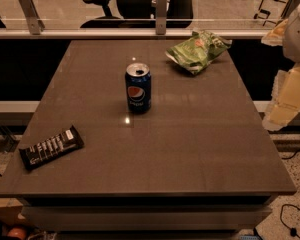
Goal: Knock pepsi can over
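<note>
1. Three things are sitting on the worktop (200, 149): a can (138, 88), a bag (197, 50) and a bar (51, 147).
2. One end effector (284, 104) is hanging at the right edge of the view as a pale shape. It is sitting just beyond the worktop's right side and is touching none of the three things.
3. The end effector is fully apart.
4. The can is standing upright, well apart from the end effector and far to its left in the view, on the far half of the worktop. Its silver top is facing up and its round logo is facing the camera.
5. The bag, green and crumpled, is lying nearer the end effector than the can is. It is sitting up and to the left of the end effector in the view, near the worktop's far edge.
6. The bar, black with white lettering, is lying flat and farthest from the end effector, down and to its left in the view. It is sitting aslant near the worktop's near left corner.
7. The can is sitting between the bag and the bar and is touching neither.
</note>
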You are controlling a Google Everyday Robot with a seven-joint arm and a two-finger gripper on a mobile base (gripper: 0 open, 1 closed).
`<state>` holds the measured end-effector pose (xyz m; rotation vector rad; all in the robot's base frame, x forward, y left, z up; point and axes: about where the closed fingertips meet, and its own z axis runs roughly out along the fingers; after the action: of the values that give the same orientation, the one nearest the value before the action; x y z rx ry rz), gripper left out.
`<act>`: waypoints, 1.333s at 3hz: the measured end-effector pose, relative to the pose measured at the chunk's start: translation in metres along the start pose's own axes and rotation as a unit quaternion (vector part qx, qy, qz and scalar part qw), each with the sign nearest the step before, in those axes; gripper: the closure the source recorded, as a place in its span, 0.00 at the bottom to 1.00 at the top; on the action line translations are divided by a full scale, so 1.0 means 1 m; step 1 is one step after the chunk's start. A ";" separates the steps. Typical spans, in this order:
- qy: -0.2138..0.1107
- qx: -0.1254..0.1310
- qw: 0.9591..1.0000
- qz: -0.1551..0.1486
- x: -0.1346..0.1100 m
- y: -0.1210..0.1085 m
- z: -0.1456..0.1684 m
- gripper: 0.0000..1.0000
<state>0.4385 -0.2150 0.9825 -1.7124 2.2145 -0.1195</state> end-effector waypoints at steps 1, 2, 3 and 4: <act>0.000 0.000 1.000 0.000 0.000 0.000 0.000 0.00; -0.012 0.008 1.000 0.000 -0.003 -0.002 -0.003 0.00; -0.056 0.018 0.998 0.002 -0.009 -0.008 -0.005 0.00; -0.129 0.027 0.991 0.001 -0.012 -0.016 -0.013 0.00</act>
<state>0.4519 -0.2100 1.0013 -1.5983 2.0059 0.0409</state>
